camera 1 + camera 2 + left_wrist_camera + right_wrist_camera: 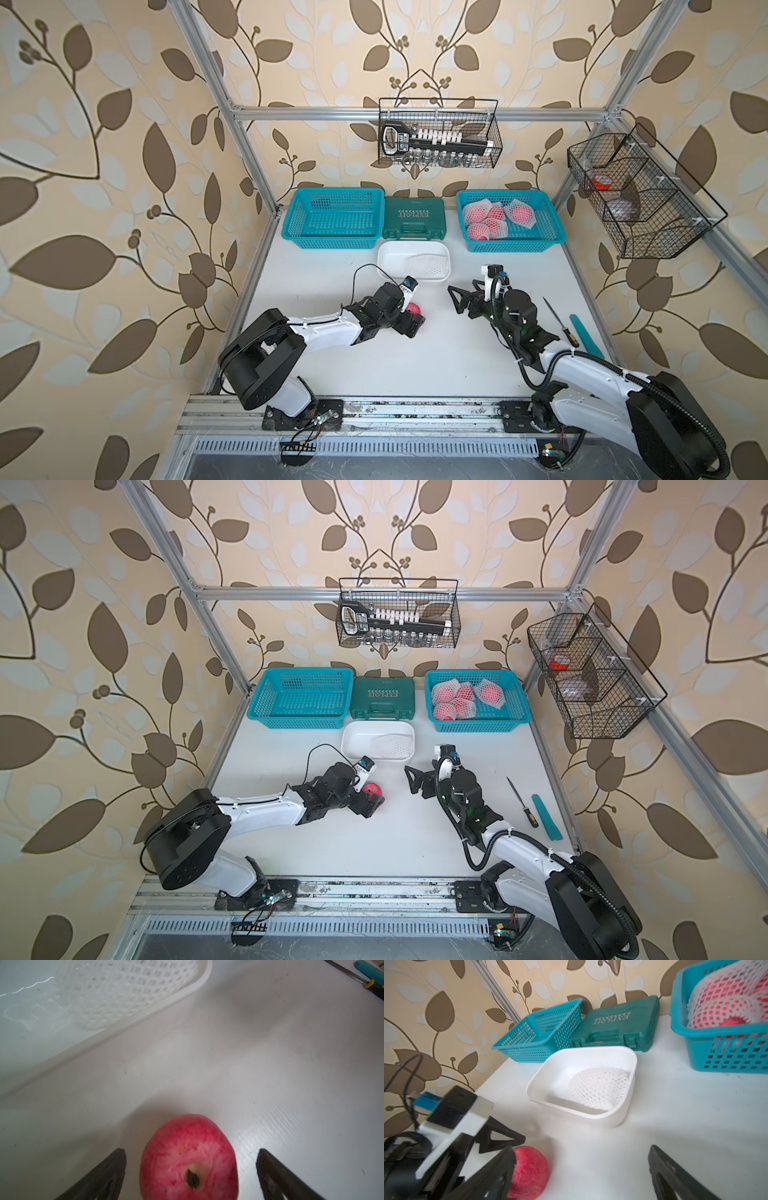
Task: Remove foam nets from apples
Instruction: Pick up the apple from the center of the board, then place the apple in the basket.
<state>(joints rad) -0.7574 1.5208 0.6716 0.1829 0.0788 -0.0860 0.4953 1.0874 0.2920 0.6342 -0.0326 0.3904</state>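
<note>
Well, the white table [332,357] carried a blue basket [515,246] at one o'clock, holding five netted apples [519,214]. At twelve, a white tub [395,259] held one empty net [432,264]. Left gripper [191,1151] stood spread around a bare apple [187,1167] mid-table, not touching it; right gripper [457,301], at its three o'clock, gaped empty.

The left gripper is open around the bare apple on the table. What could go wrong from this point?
The round bare red apple lies loose on the flat white table between the open jaws of the left gripper; an off-centre closing might make it roll away.
The open right gripper hangs close by, so the two arms might collide.
The apples in white foam nets lie packed together in the blue plastic basket; grabbing one might snag a neighbour's net.
</note>
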